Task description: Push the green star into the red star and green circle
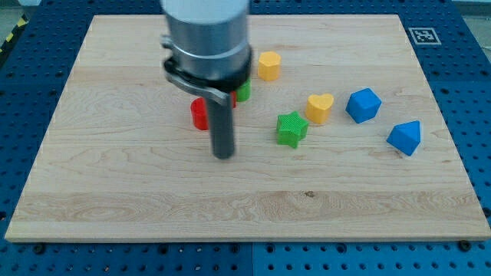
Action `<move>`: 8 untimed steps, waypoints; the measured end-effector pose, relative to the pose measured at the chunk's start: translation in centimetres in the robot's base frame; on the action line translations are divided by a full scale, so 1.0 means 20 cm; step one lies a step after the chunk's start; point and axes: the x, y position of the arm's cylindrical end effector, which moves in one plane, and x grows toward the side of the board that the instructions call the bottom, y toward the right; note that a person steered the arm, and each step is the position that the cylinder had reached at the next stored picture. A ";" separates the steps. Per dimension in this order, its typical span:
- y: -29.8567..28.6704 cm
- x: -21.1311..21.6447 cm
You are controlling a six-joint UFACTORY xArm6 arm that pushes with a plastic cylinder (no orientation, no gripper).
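The green star (291,128) lies on the wooden board (115,192) right of centre. My tip (223,156) rests on the board to the star's left, a clear gap away. A red block (199,113), partly hidden behind the rod, sits just above and left of my tip; it is a cylinder. A green block (243,91) peeks out right of the arm body, mostly hidden, above my tip.
A yellow hexagon block (268,66) sits at the top centre. A yellow heart (320,107) lies just right of the green star. Two blue blocks (363,105) (405,138) lie further right. The arm body (205,38) covers the top centre.
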 end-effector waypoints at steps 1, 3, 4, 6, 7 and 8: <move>0.34 0.05; 0.60 -0.06; 0.47 -0.12; 0.25 -0.29; 0.06 -0.37; 0.04 -0.51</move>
